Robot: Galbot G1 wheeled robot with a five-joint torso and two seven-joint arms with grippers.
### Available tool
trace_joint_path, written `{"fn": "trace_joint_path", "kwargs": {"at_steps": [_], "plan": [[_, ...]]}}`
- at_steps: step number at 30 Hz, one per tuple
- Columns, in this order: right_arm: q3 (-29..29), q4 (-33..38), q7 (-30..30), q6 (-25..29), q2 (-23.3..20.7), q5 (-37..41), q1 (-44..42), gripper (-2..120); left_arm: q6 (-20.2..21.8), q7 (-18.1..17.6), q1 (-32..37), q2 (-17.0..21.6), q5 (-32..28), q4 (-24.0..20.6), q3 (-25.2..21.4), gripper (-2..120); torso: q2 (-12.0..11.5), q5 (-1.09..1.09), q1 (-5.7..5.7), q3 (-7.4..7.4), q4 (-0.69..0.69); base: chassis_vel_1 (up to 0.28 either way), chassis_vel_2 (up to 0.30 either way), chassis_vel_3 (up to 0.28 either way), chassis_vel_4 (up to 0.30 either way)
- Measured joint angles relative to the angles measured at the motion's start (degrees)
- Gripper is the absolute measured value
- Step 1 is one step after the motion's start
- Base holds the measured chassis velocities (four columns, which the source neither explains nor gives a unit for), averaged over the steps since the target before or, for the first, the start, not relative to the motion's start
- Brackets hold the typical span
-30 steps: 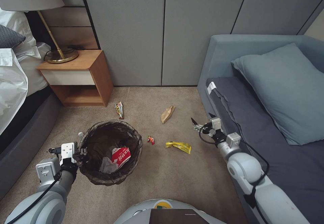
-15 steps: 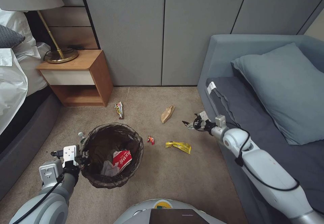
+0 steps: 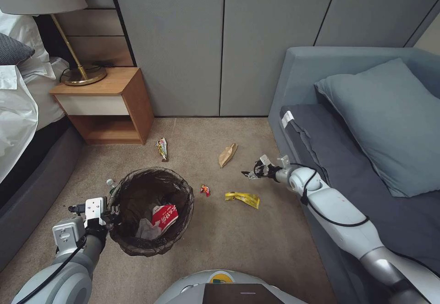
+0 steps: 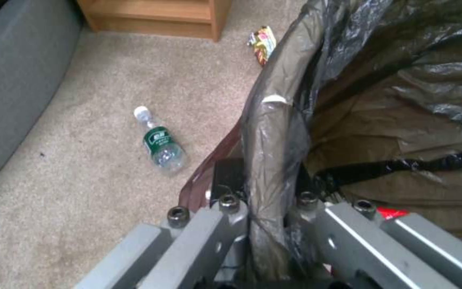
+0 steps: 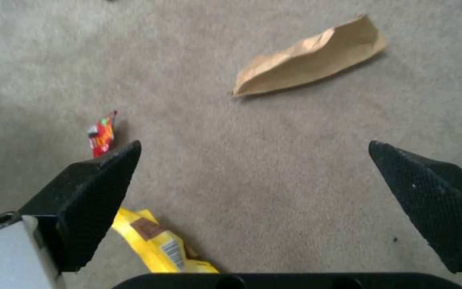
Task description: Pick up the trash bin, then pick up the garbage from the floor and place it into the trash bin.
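The right gripper [image 3: 248,175] is held low over the floor [image 3: 238,235] with its 2 black fingers [image 5: 89,200] spread wide and nothing between them. A brown paper scrap [image 3: 227,154] lies just beyond it, a yellow wrapper [image 3: 242,198] just below it, and a small red wrapper [image 3: 205,190] farther toward the bin. The left gripper [image 3: 111,211] is clamped on the bagged rim of the trash bin [image 3: 151,209], in which a red-and-white packet [image 3: 164,216] is seen. A green-labelled bottle [image 4: 160,142] lies on the carpet beside the bin.
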Motion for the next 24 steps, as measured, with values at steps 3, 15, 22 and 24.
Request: {"fn": "trace_joint_path", "kwargs": {"at_steps": [3, 15, 22, 24], "plan": [[-1.81, -2.39, -0.54, 0.63, 0.70, -1.07, 1.14, 100, 0.03, 0.02, -0.21, -0.03, 0.03, 0.00, 0.13, 2, 0.00, 0.01, 0.00, 0.00, -0.01, 0.000, 0.000, 0.000, 0.000], [-4.66, -10.23, -1.70, 2.28, 5.28, -6.62, 3.22, 100, 0.06, 0.06, -0.48, -0.01, 0.16, 0.00, 0.28, 2, 0.00, 0.01, 0.00, 0.00, -0.01, 0.000, 0.000, 0.000, 0.000], [-5.86, -12.21, -1.32, 2.99, 9.18, -11.00, 3.19, 100, 0.06, 0.10, -0.75, 0.18, 0.22, 0.00, 0.39, 2, 0.00, 0.01, 0.00, 0.00, -0.01, 0.000, 0.000, 0.000, 0.000], [-6.40, -12.67, -1.07, 2.96, 10.19, -11.58, 3.26, 100, 0.06, 0.11, -0.89, 0.21, 0.23, 0.00, 0.44, 2, 0.00, 0.00, 0.00, 0.00, -0.01, 0.000, 0.000, 0.000, 0.000]]}}
